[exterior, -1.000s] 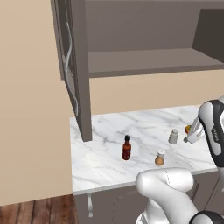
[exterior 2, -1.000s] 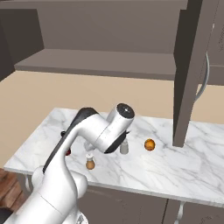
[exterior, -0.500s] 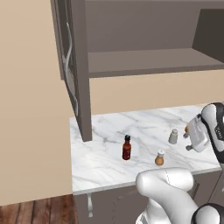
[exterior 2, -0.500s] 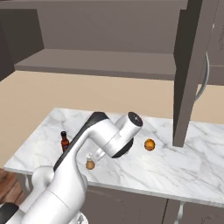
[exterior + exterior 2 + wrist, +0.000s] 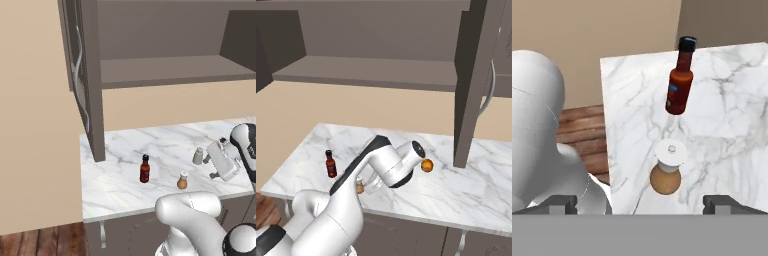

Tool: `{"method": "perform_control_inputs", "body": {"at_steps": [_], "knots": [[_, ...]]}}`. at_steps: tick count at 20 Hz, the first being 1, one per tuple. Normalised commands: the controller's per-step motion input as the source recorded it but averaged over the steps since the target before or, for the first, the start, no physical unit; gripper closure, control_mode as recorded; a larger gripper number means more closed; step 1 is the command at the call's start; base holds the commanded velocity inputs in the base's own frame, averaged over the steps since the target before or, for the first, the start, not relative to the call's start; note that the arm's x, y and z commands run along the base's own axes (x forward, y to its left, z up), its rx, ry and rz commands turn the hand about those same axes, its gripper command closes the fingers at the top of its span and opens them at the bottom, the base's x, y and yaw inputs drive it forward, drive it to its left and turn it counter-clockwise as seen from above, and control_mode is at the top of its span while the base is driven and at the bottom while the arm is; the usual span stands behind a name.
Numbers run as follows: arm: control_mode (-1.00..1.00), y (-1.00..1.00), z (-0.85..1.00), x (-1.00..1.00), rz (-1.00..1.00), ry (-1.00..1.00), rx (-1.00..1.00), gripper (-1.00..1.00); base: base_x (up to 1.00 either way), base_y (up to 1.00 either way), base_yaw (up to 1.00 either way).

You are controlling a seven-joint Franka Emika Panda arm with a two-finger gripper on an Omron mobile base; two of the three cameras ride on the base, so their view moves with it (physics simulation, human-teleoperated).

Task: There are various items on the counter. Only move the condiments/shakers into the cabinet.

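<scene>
A slim dark red sauce bottle (image 5: 145, 169) (image 5: 331, 164) (image 5: 679, 82) stands mid-counter. To its right is the tan shaker with a white top (image 5: 183, 180) (image 5: 668, 172), and farther right the small grey shaker (image 5: 198, 156). The orange fruit (image 5: 427, 165) lies toward the cabinet door. My gripper (image 5: 214, 170) (image 5: 641, 204) hovers low to the right of the tan shaker, aimed at it, open and holding nothing. In the hand view the tan shaker sits just ahead between the finger tips (image 5: 719, 202). The cabinet (image 5: 170, 67) (image 5: 371, 72) is open with a bare shelf.
The cabinet's open door (image 5: 82, 75) (image 5: 473, 85) hangs out over the marble counter (image 5: 120, 190) (image 5: 466, 190), at its left end in the left base view. Wood floor (image 5: 582, 135) lies beyond the counter's edge. My own arm (image 5: 386, 165) crosses in front of the shakers.
The hand has come down toward the counter and swung around to face the tan shaker. The jaws stayed open. The items on the counter have not moved.
</scene>
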Motion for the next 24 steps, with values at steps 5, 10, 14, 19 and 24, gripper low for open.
{"method": "perform_control_inputs", "body": {"at_steps": [5, 10, 14, 19, 24], "knots": [[-1.0, 0.01, -0.18, 0.07, 0.06, -0.01, 0.2, -1.0, 0.0, 0.0, 0.0], [-1.0, 0.0, -0.11, 0.03, 0.03, -0.03, 0.09, -1.0, 0.0, 0.0, 0.0], [-1.0, 0.04, -0.07, 0.09, 0.01, -0.01, 0.08, -1.0, 0.0, 0.0, 0.0], [-1.0, 0.12, 0.0, 0.12, 0.0, 0.0, 0.0, -1.0, 0.0, 0.0, 0.0], [-1.0, 0.07, 0.0, 0.19, 0.0, 0.0, -0.01, -1.0, 0.0, 0.0, 0.0]]}}
